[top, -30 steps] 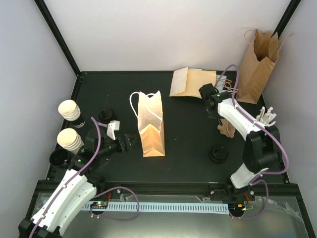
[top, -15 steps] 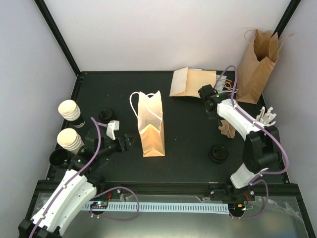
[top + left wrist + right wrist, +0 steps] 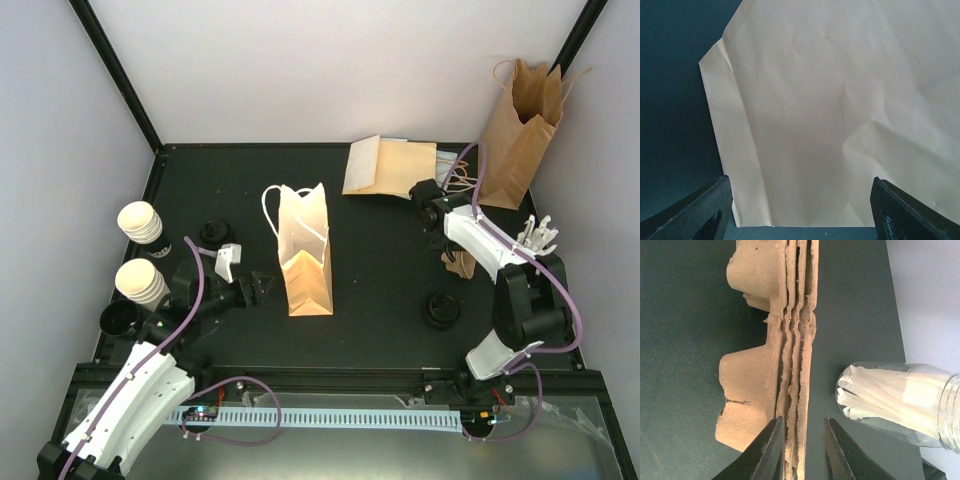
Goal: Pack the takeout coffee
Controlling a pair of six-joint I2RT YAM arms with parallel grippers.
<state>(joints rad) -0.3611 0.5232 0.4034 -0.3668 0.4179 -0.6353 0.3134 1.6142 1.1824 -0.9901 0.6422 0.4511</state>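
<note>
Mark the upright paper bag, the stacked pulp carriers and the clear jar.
upright paper bag [image 3: 308, 290]: top external view, front panel.
stacked pulp carriers [image 3: 745, 395]: right wrist view, lower cup pocket.
clear jar [image 3: 890, 400]: right wrist view, side wall.

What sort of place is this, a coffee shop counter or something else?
Most likely a robot test booth, not a café: plain white walls box in a black table with two robot arms bolted to its edge. The paper cups, paper bag and pulp cup carriers look like staged props.
</note>
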